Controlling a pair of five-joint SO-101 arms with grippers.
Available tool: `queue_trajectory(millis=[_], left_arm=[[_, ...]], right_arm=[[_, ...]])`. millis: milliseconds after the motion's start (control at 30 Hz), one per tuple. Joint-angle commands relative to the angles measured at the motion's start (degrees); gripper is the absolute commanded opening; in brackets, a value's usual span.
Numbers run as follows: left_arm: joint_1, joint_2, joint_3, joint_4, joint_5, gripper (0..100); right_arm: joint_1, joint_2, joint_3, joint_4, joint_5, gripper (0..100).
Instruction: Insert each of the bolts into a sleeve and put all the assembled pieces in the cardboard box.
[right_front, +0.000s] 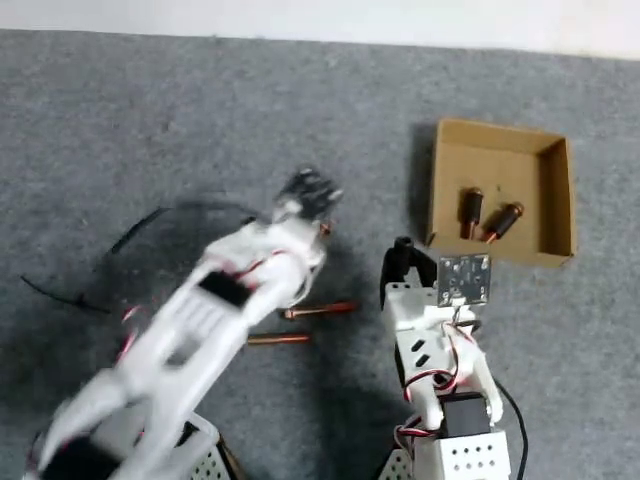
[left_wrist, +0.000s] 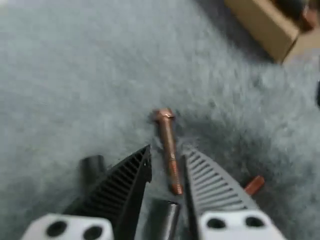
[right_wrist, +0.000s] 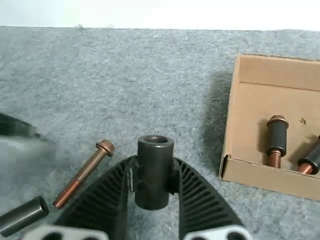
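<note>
My right gripper (right_wrist: 152, 165) clamps a sleeve (right_wrist: 154, 172) upright near the box (right_wrist: 250, 70). The bolt (left_wrist: 167, 147) lies on the carpet below my open left gripper (left_wrist: 166, 155). I'd line its threaded tip squarely over the bore before pushing.

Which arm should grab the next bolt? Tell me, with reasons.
Left. The left gripper is open, above a bolt that lies on the carpet. The right gripper is shut on a sleeve, held upright, so it is not free.
</note>
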Motion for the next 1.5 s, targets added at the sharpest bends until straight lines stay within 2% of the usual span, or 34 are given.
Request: queue_trajectory(millis=[0,233,400,633,800,1033,1200,1467], left_arm=[[2.2,18.7,-13.1,-0.3,-0.3,14],[2.0,32.0,-25.4,5.4,-0.3,14],[1.8,38.6,-29.1,5.8,-0.3,14],[-3.0,44.5,-33.7,6.0,-0.5,14],[-3.6,44.4,-33.7,6.2,-0.5,14],[-2.1,40.0,-36.5,14.2,-0.4,14],[-3.7,34.6,-33.9,14.2,-0.4,14],[-6.5,34.2,-32.8,13.3,-0.4,14]], right_arm=[[0.7,-1.2,0.7,-0.7,0.5,0.3],[0.7,-1.2,0.7,-0.7,0.5,0.3],[0.7,-1.2,0.7,-0.7,0.5,0.3],[0.7,-1.2,0.7,-0.7,0.5,0.3],[0.7,-1.2,0.6,-0.7,0.5,0.3],[0.7,-1.2,0.7,-0.7,0.6,0.3],[0.7,-1.2,0.7,-0.7,0.6,0.3],[0.7,-1.2,0.7,-0.7,0.6,0.3]])
